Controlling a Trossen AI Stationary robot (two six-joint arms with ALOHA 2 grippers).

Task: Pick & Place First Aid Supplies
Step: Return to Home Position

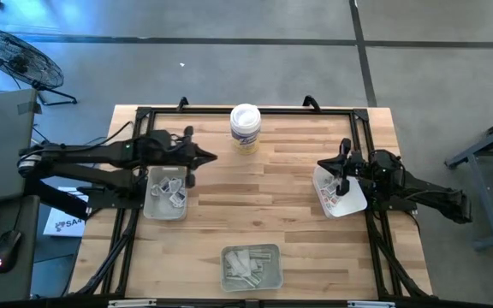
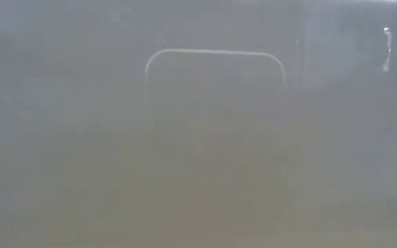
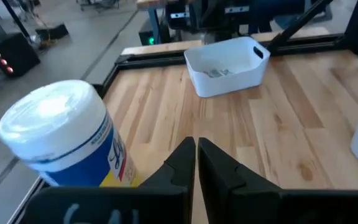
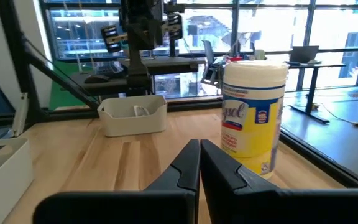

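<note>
High view: the first aid supplies (image 1: 172,196) lie in three containers. White square packets sit in the grey tray (image 1: 151,205) by the left edge of the worktop (image 1: 264,205). More packets with red and blue print sit in the white bin (image 1: 355,204) by the right edge. Pale strip wrappers (image 1: 245,263) fill a second grey tray (image 1: 272,278) at the middle of the long edge opposite the white tub (image 1: 245,127). I judge them almost weightless, thin and limp, with slick wrappers that slide over one another. Lying flat, each offers little more than an edge, so a pinch across a lifted corner or short side looks best, and two could easily come up together. The left hand (image 1: 209,156) hangs over bare wood just beside the left tray's corner nearest the tub, clear of the packets, its fingers (image 3: 182,163) pressed together on nothing. The right hand (image 1: 323,163) hangs at the white bin's tub-side rim, likewise clenched and empty, the packets just beside it. The low view is fogged and shows nothing.
</note>
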